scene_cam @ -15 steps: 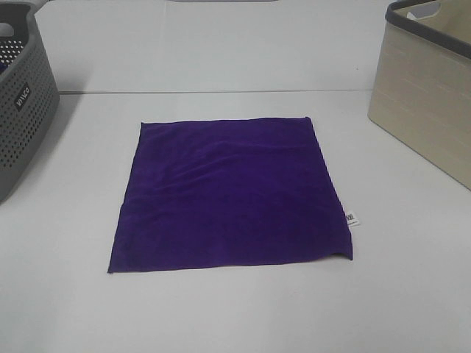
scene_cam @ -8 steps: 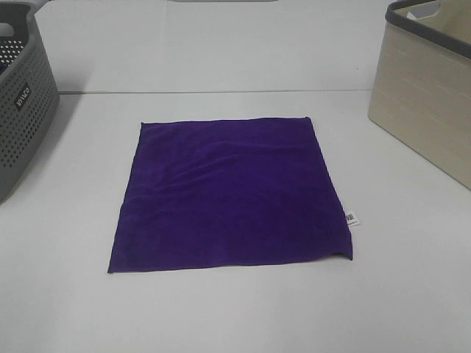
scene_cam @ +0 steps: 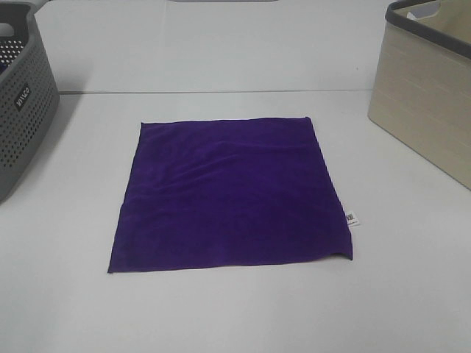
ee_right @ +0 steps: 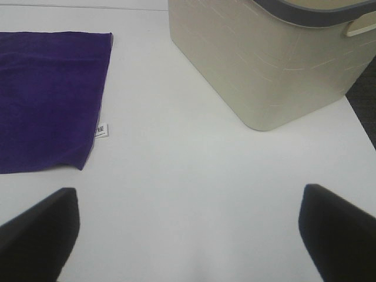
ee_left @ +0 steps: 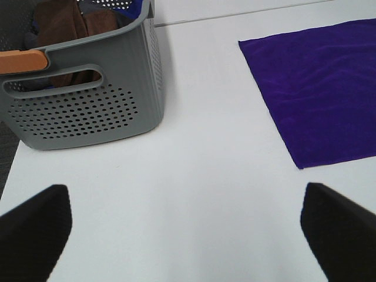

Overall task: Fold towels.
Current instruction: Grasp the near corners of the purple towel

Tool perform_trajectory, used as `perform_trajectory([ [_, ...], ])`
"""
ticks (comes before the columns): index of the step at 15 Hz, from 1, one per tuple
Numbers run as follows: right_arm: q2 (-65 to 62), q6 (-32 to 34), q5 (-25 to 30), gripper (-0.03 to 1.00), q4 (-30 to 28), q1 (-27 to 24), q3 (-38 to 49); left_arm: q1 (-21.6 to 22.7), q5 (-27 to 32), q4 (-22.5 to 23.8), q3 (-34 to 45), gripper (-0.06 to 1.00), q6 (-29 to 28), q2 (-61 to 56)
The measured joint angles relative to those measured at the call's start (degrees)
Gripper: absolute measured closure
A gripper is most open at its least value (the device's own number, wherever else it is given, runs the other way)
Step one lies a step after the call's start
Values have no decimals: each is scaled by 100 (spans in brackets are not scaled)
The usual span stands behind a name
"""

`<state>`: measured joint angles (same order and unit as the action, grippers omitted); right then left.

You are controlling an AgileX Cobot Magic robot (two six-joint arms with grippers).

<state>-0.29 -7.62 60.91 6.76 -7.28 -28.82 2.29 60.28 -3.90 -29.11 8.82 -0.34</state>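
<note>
**A:** So, where is the towel (scene_cam: 232,195)?

**B:** Spread flat in the middle of the white table (scene_cam: 221,312), a single unfolded layer, roughly square. It is deep purple plush with soft ripples running across the nap. The near right corner lifts a little off the surface.

**A:** Any label?

**B:** A small white tag (scene_cam: 351,218) sticks out from the right edge, close to that lifted corner. Its dark print is too small to read.

**A:** And the arms?

**B:** The left gripper (ee_left: 183,202) hovers over bare table, its dark, blunt fingers (ee_left: 32,229) spread wide with nothing between them. The right gripper (ee_right: 189,200) does the same, its fingers (ee_right: 338,229) far apart and empty.

**A:** What stands at the sides?

**B:** On the left is a grey plastic basket (scene_cam: 22,110) with rounded corners, walls pierced by rows of round holes, and a slotted handle. A crumpled brown cloth (ee_left: 70,23) lies inside. On the right is a beige bin (scene_cam: 427,110), boxy, with faintly streaked walls and a dark grey rim. Both stand apart from the towel.
</note>
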Motion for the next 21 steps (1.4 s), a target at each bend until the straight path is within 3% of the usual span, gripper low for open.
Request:
perform_trajectory([
  [3,327,0,46,-2,17,0,-17,0,0,-52,0,-4,-11,0],
  [5,1163,0,418,-2,218,0,-292,0,252,-407,-155,-4,-229,613],
  [7,2871,0,607,-2,458,0,-1232,0,882,-556,-968,-4,-435,2681],
  [8,3701,0,458,-2,504,0,-1639,0,900,-556,-1243,-4,-401,3581],
  [10,5288,-344,160,-2,751,0,-2074,0,596,-653,-1444,-4,17,5008],
  [12,6400,-1066,-92,-2,1375,0,-2143,0,172,-1008,-1455,-4,458,6028],
  [13,6996,-1599,-269,-2,2005,-11,-2143,0,-120,-1421,-1455,-4,854,6692],
  [15,7970,-2727,-498,-2,3443,-11,-2143,0,-424,-2825,-1455,-4,2229,7741],
  [16,8864,-3552,-516,-2,4194,-11,-2149,0,-544,-4217,-1461,-4,3461,8634],
  [19,9637,-4091,-567,-2,4486,-11,-2149,0,-1037,-4950,-1461,-4,4240,9408],
  [21,9912,-4142,-590,-2,4412,-11,-2149,0,-1375,-5071,-1461,-4,4354,9723],
])
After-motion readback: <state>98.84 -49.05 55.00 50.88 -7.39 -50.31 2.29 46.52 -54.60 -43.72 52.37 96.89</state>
